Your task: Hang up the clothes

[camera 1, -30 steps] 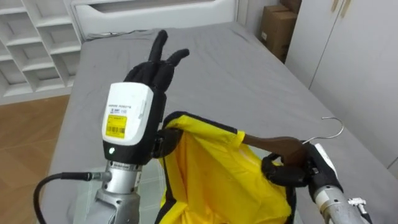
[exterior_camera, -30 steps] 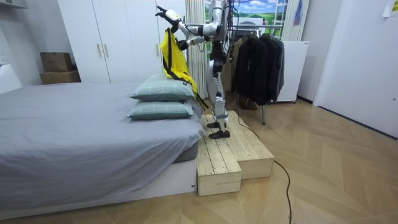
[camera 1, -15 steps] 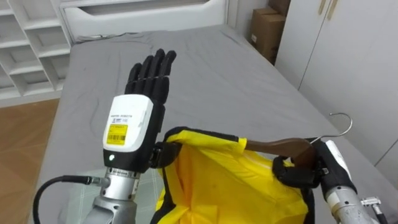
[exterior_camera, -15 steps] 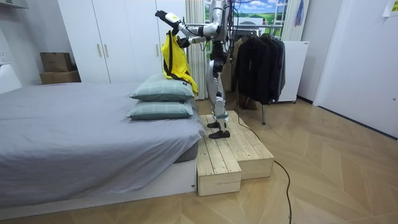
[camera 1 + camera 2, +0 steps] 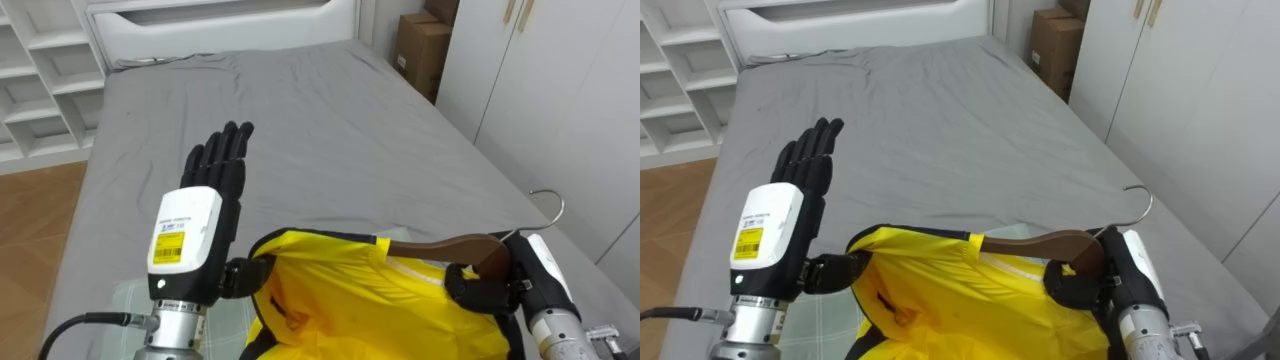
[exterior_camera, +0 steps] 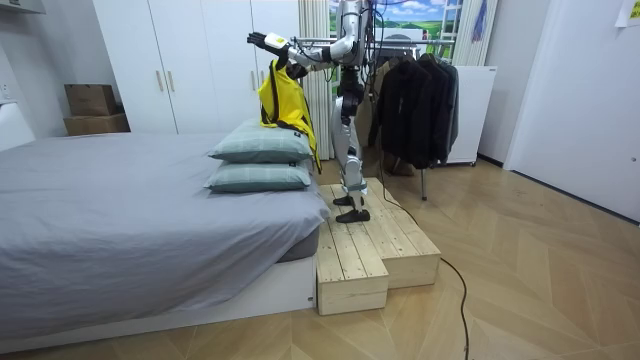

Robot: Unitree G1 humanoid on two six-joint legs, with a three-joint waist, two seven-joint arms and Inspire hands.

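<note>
Yellow cloth of the garment [image 5: 370, 310] hung from a brown wooden hanger [image 5: 430, 247], spread below and between the two hands. The right hand [image 5: 488, 288] had its fingers [image 5: 468, 288] clenched round the hanger's neck. Just above them the metal hook [image 5: 545, 205] curved up and free of any rail.

The left hand [image 5: 200, 215] was raised with its fingers [image 5: 222, 155] straight and released, grasping nothing, their tips pointing out over the grey bed [image 5: 300, 110]. The garment's black-edged shoulder lay well below those fingertips, touching the hand by its thumb. Whether the thumb had caught the edge could not be told.

In the room view the robot stood on a wooden platform [image 6: 370, 245] at the bedside, both arms lifted. The garment dangled from them just above two stacked pillows [image 6: 262, 160]. A rack of dark clothes [image 6: 415, 100] stood behind the robot.
</note>
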